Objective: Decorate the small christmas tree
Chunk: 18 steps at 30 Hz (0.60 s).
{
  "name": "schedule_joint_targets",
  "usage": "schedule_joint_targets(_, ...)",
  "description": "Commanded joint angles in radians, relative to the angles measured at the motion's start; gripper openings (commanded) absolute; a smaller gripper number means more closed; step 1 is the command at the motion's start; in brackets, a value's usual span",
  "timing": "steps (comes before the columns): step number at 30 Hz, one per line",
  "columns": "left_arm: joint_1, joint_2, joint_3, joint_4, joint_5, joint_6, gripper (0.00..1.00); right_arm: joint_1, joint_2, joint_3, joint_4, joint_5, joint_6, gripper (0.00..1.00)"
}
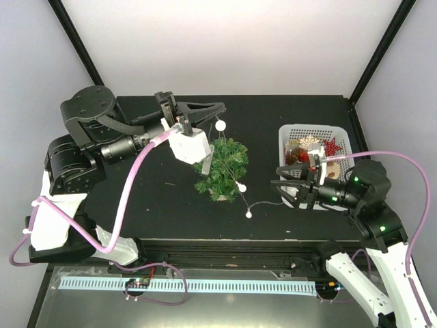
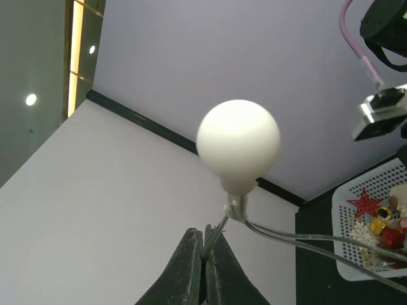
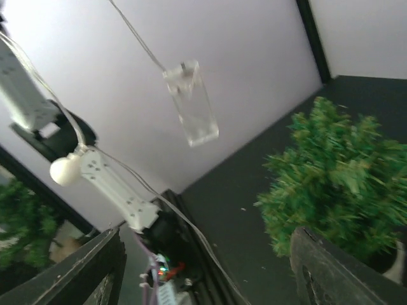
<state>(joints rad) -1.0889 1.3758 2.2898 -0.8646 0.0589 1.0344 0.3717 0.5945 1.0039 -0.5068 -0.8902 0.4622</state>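
1. The left jaws are clenched on the thin clear wire of the string of lights (image 1: 241, 187), pinching it just below a round white bulb (image 2: 238, 140). The dark tapered fingers (image 2: 187, 267) meet with only the wire between them.
2. The right jaws are released and stand wide with nothing between them. They are low over the counter (image 1: 136, 205), just in front of the basket (image 1: 314, 128).
3. The small christmas tree (image 1: 222, 167) stands near the middle of the counter, between the two arms. It is just beside the left jaws, and the basket is off to its right.
4. The step in hand looks like draping the lights. The held bulb hangs at the far side of the tree, and the other bulbs trail off its near side onto the counter.
5. The next move probably calls for carrying the held bulb across the branches and laying the wire into them, then letting go without tugging the tree over. The right jaws look free to gather the trailing end or to pick an ornament.
6. The bulbs are smooth, matte white globes on springy, glassy wire. The tree is bushy, with soft dark-green needles that should snag the wire. The basket is stiff white plastic mesh and holds a glittery red star (image 1: 332, 146) among other trinkets. The counter is flat matte black.
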Motion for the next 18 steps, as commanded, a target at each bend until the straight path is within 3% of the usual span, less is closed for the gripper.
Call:
schedule_joint_targets(1, -0.007, -0.007, -0.004, 0.039, -0.064, 0.031, 0.02, 0.014, 0.004, -0.021, -0.054, 0.149, -0.151, 0.72)
schedule_joint_targets(6, -0.008, -0.011, -0.003, 0.037, -0.090, 0.027, 0.02, 0.087, 0.040, -0.022, -0.088, 0.311, -0.268, 0.71)
schedule_joint_targets(11, -0.008, -0.007, -0.006, 0.039, -0.120, 0.037, 0.02, 0.288, 0.131, 0.047, -0.116, 0.504, -0.361, 0.66)
schedule_joint_targets(18, -0.008, -0.006, 0.002, 0.041, -0.130, 0.035, 0.01, 0.397, 0.218, 0.087, -0.044, 0.550, -0.369, 0.68)
